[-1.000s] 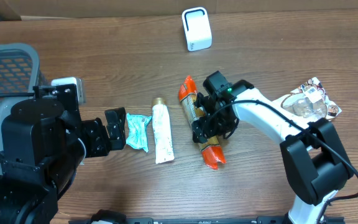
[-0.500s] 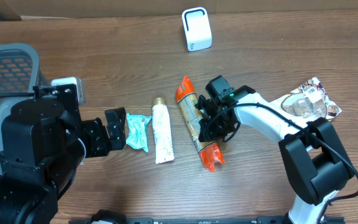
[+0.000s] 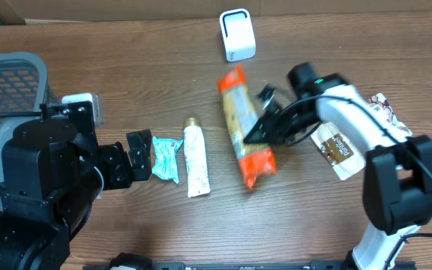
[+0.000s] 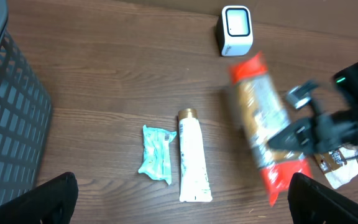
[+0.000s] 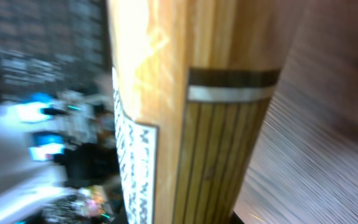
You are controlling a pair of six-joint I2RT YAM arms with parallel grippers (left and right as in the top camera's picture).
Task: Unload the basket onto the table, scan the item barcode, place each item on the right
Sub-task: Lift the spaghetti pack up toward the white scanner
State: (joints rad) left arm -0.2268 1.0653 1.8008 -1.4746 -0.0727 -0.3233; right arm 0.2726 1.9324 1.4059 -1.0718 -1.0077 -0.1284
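overhead: right gripper pinches the long tan plastic snack packet with orange ends near the white box-shaped scanner; best turn its barcode toward the scanner. left gripper gapes.

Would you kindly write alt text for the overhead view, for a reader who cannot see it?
The right gripper holds a long orange-ended pack near a white scanner. A white tube and teal packet lie beside the open left gripper.

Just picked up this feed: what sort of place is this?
Probably a mock checkout bench: a white scanner at the far edge of the wooden table, a mesh basket on the left, and packaged goods like the tube and orange snack pack.
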